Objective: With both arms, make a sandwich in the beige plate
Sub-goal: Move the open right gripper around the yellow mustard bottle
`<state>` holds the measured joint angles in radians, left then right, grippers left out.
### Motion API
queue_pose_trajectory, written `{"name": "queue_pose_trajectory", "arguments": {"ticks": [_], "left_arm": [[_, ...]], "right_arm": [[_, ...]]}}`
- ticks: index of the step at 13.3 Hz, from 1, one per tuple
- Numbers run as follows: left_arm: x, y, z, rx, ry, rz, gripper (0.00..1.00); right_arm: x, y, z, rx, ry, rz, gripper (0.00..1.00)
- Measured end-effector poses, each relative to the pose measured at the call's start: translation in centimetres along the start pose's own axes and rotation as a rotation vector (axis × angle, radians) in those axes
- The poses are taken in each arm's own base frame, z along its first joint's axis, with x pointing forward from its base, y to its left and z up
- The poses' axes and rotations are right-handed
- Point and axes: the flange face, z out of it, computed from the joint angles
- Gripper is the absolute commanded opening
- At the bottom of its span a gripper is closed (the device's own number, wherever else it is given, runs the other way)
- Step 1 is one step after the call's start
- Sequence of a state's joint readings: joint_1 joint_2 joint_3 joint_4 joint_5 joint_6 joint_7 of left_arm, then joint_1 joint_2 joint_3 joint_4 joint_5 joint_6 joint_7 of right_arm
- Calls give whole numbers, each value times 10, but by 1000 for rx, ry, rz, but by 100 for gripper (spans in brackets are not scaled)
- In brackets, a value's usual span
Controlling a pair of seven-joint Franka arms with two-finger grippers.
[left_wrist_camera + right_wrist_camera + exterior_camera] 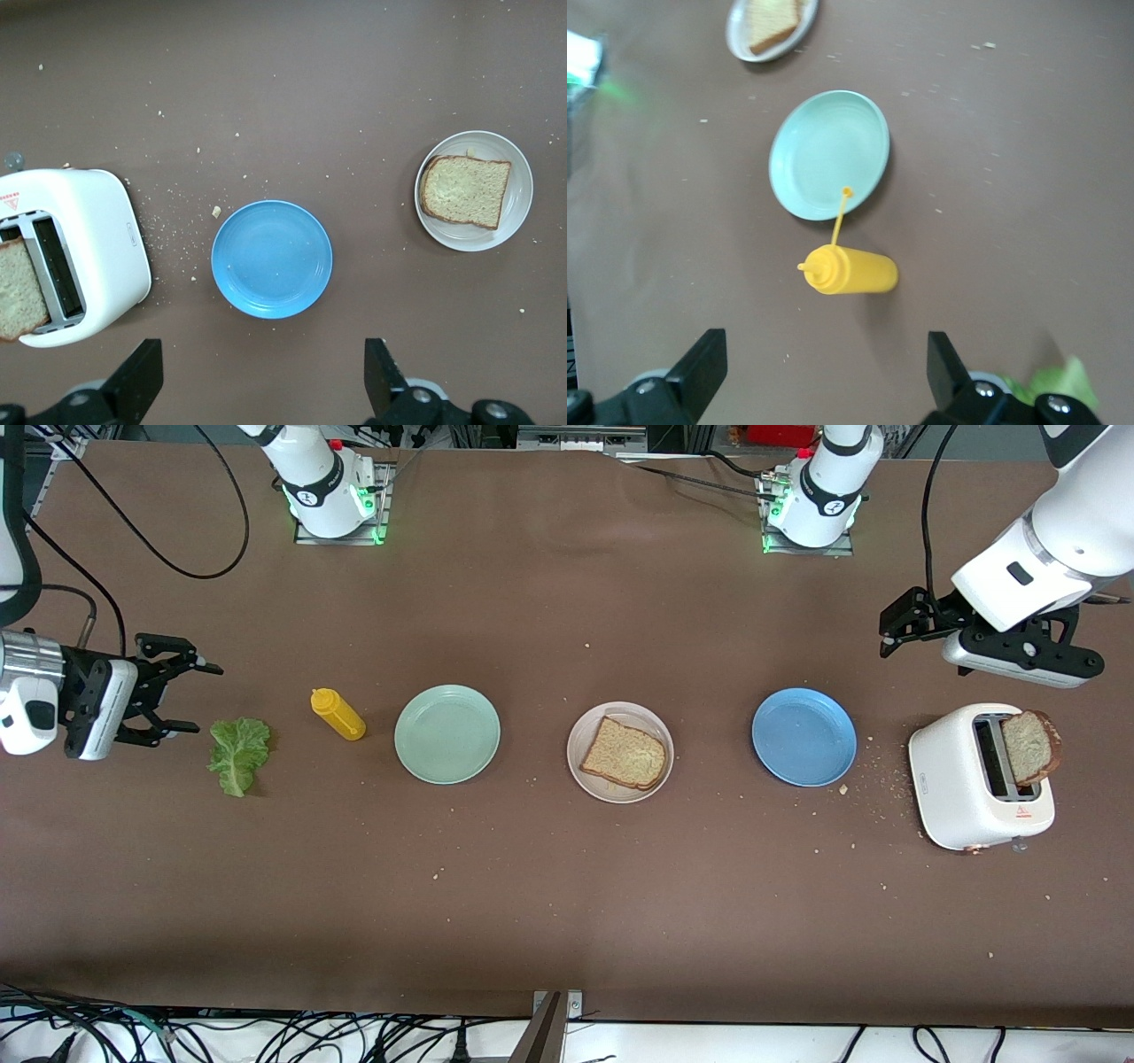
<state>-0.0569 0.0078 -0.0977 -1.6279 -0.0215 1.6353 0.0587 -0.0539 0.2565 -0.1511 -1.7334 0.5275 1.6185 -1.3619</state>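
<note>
- Bread: you have one brown slice (624,754) lying flat in the beige plate (588,731), which sits mid-surface between the mint green plate (447,734) and the blue plate (803,736).
- You can see a second slice (1031,745) standing up out of a slot of the white toaster (961,793), at the left arm's end of the surface.
- Your lettuce leaf (237,755) lies on the bare surface at the right arm's end, with the yellow squeeze bottle (337,714) on its side between the leaf and the mint green plate.
- Your left gripper (895,627) hangs in the air over the bare surface just by the toaster, fingers (140,376) spread wide and holding nothing.
- Your right gripper (182,695) is high in the air, well away from the lettuce leaf, fingers (700,367) wide apart and empty.
- Crumbs (873,771) are scattered on the surface between the blue plate and the toaster.
</note>
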Motion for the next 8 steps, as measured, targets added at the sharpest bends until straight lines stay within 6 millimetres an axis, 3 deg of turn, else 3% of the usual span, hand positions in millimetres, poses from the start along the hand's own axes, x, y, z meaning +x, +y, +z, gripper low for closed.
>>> {"name": "queue_pose_trajectory", "arguments": {"ticks": [4,8], "left_arm": [[-2,3,2,-1,-20,0,100],[-3,2,3,-2,-28,-3,100]], "right_arm": [[-51,15,55,83,142,-158,100],[-85,49,128,139,290,-318,100]]}}
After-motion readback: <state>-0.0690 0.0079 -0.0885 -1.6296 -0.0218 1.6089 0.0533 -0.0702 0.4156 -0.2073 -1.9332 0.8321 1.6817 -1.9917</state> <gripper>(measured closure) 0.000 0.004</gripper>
